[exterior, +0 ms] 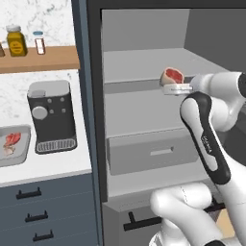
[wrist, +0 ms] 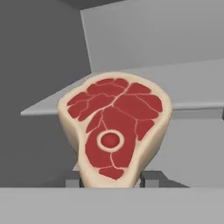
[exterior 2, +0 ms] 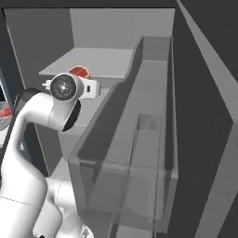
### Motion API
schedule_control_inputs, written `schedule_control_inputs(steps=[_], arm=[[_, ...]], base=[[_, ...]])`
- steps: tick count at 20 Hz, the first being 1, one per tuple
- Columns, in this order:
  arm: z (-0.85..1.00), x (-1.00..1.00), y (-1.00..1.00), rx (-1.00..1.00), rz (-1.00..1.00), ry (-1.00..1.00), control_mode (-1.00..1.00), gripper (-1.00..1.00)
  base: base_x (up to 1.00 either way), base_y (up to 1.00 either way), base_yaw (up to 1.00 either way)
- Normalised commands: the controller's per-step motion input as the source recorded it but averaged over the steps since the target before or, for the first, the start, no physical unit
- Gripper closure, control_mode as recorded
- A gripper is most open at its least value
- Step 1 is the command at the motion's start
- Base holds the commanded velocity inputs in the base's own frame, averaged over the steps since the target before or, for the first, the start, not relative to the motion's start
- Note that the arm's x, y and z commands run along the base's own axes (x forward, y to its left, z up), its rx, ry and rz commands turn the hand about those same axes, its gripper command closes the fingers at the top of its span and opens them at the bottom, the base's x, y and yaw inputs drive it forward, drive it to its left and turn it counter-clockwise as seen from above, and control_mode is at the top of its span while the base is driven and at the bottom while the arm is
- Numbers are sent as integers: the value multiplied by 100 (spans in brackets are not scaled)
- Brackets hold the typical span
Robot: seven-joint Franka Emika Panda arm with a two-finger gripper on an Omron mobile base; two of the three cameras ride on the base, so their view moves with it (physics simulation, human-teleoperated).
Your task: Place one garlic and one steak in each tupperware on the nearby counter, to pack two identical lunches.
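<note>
A steak [wrist: 114,127] with a red centre and cream fat rim stands upright between the fingertips of my gripper [wrist: 112,180], which is shut on its lower end. In the left base view the steak [exterior: 172,76] and my gripper [exterior: 169,88] are at the front edge of a grey shelf inside the open fridge. From the right, the steak [exterior 2: 79,72] peeks over the hand. On the white counter [exterior: 57,166] a grey tupperware [exterior: 21,156] holds another steak [exterior: 13,139] and a garlic [exterior: 8,150]. The second tupperware is out of view.
A black coffee machine [exterior: 52,115] stands on the counter beside the tupperware. Above it a wooden shelf [exterior: 43,60] carries jars. The fridge has grey shelves and a drawer [exterior: 149,151]; its open door with a clear bin [exterior 2: 130,162] is on the right.
</note>
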Motion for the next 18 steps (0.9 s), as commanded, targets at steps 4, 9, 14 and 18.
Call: schedule_control_inputs(steps=[4, 9, 14, 18], arm=[[0, 0, 0, 0, 0, 0, 100, 100], [0, 0, 0, 0, 0, 0, 100, 100], [0, 0, 0, 0, 0, 0, 100, 100], [0, 0, 0, 0, 0, 0, 100, 100]], base=[[-100, 5, 9], [-100, 84, 4], [-97, 100, 0], [-29, 100, 3]])
